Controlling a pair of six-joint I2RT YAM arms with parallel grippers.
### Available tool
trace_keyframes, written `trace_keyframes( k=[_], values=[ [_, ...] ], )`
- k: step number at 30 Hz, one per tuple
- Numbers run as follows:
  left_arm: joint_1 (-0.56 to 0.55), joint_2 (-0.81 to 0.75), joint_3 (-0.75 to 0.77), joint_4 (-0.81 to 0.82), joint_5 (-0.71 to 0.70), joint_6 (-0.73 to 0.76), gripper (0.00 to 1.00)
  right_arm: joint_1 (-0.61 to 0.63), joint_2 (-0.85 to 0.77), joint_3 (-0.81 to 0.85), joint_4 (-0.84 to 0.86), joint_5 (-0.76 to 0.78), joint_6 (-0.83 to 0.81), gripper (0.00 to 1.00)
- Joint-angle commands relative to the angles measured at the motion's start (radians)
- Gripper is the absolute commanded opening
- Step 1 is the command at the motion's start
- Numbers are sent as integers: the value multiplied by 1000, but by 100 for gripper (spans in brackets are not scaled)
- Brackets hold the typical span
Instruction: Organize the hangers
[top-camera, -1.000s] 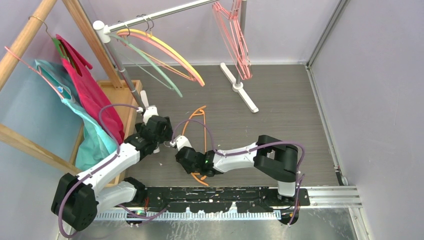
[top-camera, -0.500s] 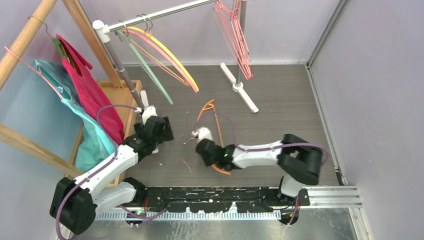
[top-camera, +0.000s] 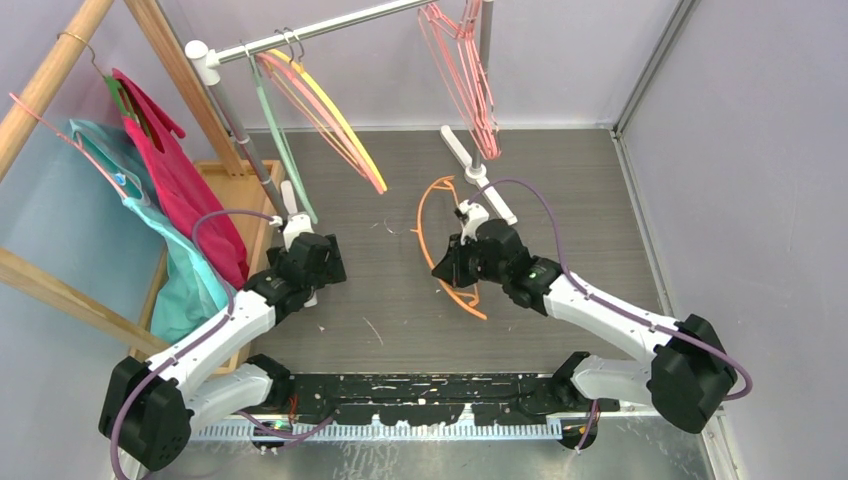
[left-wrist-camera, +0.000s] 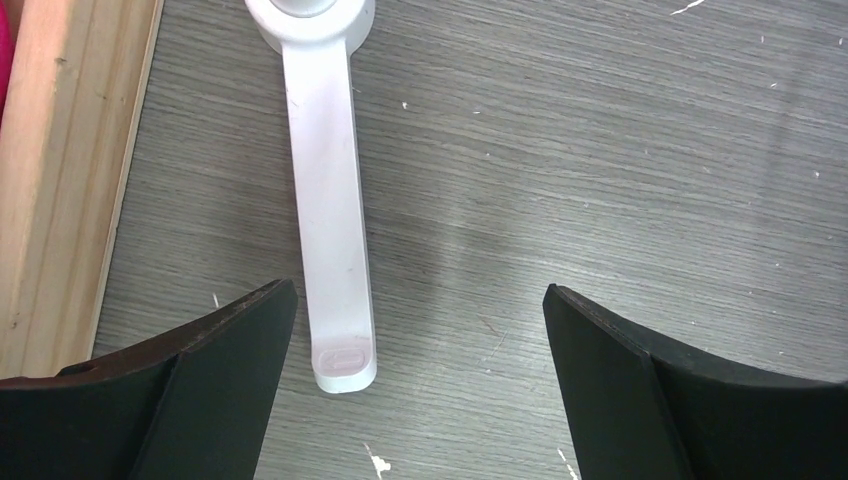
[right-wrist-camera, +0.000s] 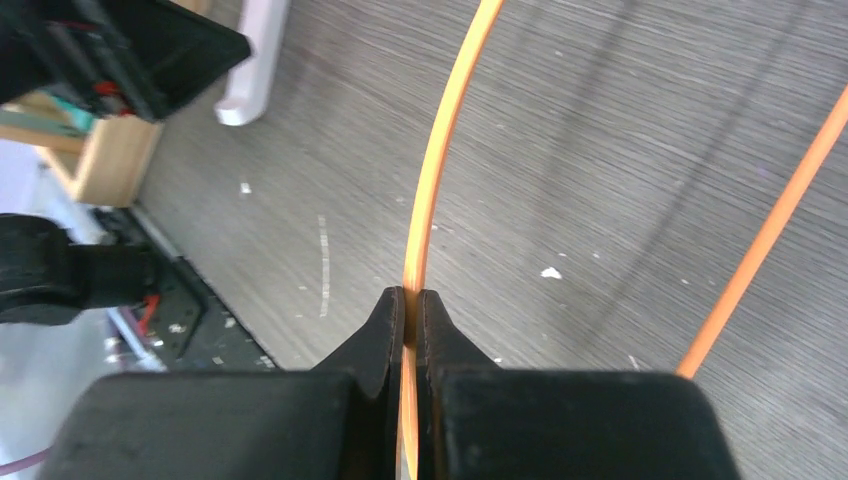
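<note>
We are pinching the orange hanger (right-wrist-camera: 440, 160) by one thin strand of its curved wire. In the right wrist view that strand is running straight up out of the right gripper (right-wrist-camera: 408, 300), whose two black fingers are pressed together on it with no gap showing. The hanger's second strand is crossing the right side of that view, well apart from the fingers.

From above, the orange hanger (top-camera: 420, 215) is looping out on the left side of the right gripper (top-camera: 447, 268), its upper bend lying near the white rack foot (top-camera: 478, 172) and its lower end trailing toward our bases. We cannot tell whether that lower end is touching the grey wood-grain table (top-camera: 570, 200).

Above and behind it, the pink wire hangers (top-camera: 478, 80) are hanging in a bunch on the upright pole. On the metal rail (top-camera: 320, 28), a yellow hanger (top-camera: 345, 120) and a pale green hanger (top-camera: 285, 140) are hanging with others, slanting down to the right.

Our left gripper (left-wrist-camera: 417, 290) is hovering with its fingers spread wide and holding nothing. The end of another white rack foot (left-wrist-camera: 330, 200) is lying between them, nearer the left finger, beside a wooden frame (left-wrist-camera: 70, 150). From above, the left gripper (top-camera: 305, 258) is well apart from the orange hanger.
</note>
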Motion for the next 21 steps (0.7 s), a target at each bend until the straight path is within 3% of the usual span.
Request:
trace_keyframes(
  k=[1,9,15,21],
  values=[
    [7,0,28,5,-19,11,98,-61,-53,104,58,-243,40,1],
    [7,-5,40,-8,-23,11,98,-124,-84,230,44,-378,111,1],
    [6,-5,56,-17,-21,15,98,-130,-113,325,-17,-350,105,1],
    [7,-1,60,-11,-13,18,98,-130,-111,379,44,-340,147,1]
  ],
)
